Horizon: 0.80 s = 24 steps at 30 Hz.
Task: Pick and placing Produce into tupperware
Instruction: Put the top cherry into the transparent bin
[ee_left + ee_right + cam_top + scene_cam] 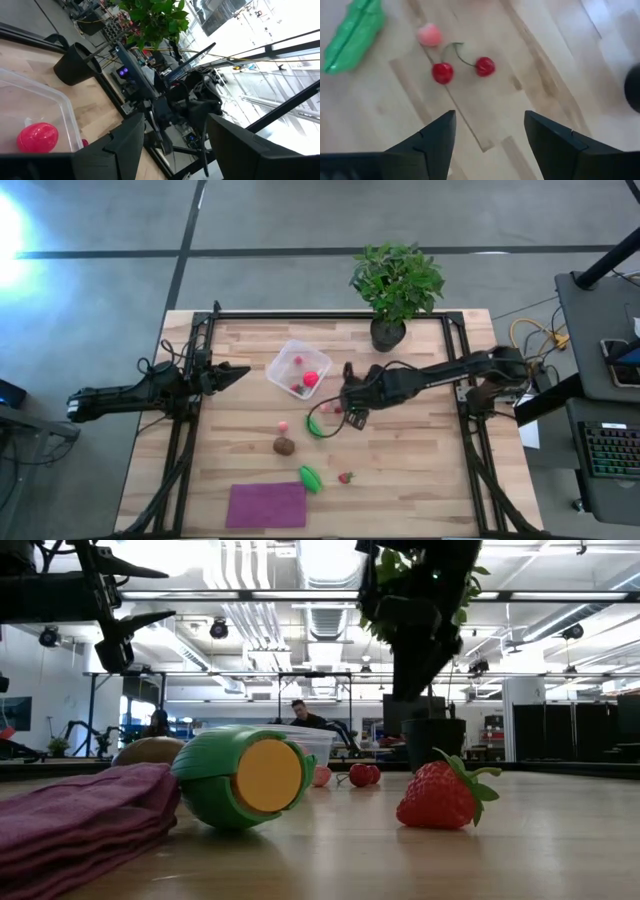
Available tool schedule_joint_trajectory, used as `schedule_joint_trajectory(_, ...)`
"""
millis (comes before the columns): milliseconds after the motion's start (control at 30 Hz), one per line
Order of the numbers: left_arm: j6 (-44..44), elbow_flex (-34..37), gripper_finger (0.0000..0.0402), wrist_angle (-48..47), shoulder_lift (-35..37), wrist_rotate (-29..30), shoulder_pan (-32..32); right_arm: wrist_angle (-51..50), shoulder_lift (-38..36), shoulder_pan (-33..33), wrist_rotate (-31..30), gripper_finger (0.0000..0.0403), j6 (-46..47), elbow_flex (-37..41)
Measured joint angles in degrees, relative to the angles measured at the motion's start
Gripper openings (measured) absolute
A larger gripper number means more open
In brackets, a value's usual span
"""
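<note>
Paired cherries [464, 69] lie on the counter [530, 100] just beyond the right gripper [490, 132], jaws spread, empty. Centre over the stem before closing. Tupperware [297, 370] sits nearby, leftward.

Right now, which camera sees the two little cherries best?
The right wrist view: the cherries lie in plain sight, both red balls and their joined stems clear. In the high view they are a tiny red speck beside the right gripper. The low view shows them small and far off. The left wrist view misses them.
</note>
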<state>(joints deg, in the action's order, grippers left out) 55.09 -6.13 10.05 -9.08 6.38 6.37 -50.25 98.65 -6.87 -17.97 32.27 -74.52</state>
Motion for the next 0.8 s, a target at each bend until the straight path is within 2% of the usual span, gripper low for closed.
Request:
schedule_joint_trajectory(100, 0.00, -0.01, 0.0201, 0.00, 0.01, -0.01, 0.00, 3.83, -0.46, -0.12, 0.85, 0.0221, -4.96, 2.30)
schedule_joint_trajectory(267, 0.00, -0.02, 0.0201, 0.01, 0.00, 0.01, 0.00, 10.94, -0.33, 1.39, 7.54, 0.0212, -8.76, 5.99)
schedule_joint_trajectory(800, 0.00, -0.01, 0.0201, -0.02, -0.15, -0.01, -0.01, 22.83, -0.26, 5.38, 7.89, 0.0191, -21.57, 14.52)
